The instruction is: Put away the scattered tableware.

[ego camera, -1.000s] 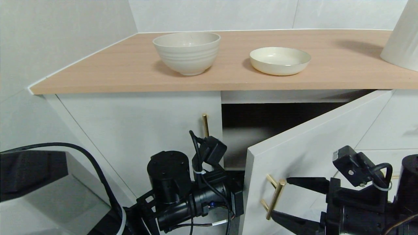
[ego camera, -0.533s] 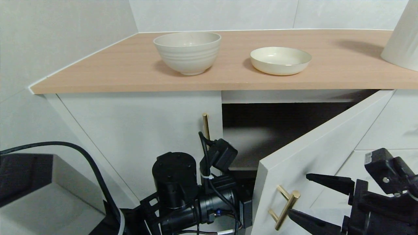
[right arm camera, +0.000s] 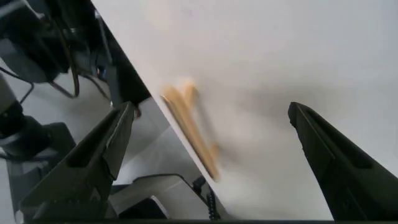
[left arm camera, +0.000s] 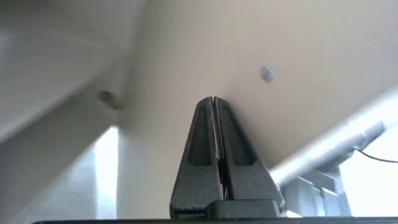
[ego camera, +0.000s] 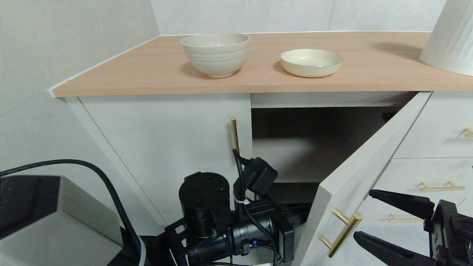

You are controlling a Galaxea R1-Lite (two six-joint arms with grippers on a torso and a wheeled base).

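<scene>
A ribbed cream bowl [ego camera: 216, 53] and a shallow cream dish [ego camera: 311, 62] stand apart on the wooden countertop [ego camera: 147, 79]. Below them the right cabinet door [ego camera: 366, 162] stands swung out, its gold handle [ego camera: 342, 232] facing me. My right gripper [ego camera: 364, 213] is open low on the right, its fingertips to the right of that handle. In the right wrist view the handle [right arm camera: 189, 127] lies beyond the spread fingers of the right gripper [right arm camera: 208, 118], not clamped. My left gripper [left arm camera: 213, 106] is shut with nothing in it, pointing at a pale panel close before it.
The open cabinet shows a dark inside with a pale shelf [ego camera: 295, 159]. The left door [ego camera: 166, 147] is closed, with a gold handle [ego camera: 234, 133]. Drawers with gold handles [ego camera: 441, 186] sit at the right. A white ribbed object [ego camera: 447, 40] stands on the counter's right end.
The right cabinet door has swung wider open, and my right gripper has moved right with its handle. The left arm has shifted slightly right. The head view has also shifted.
</scene>
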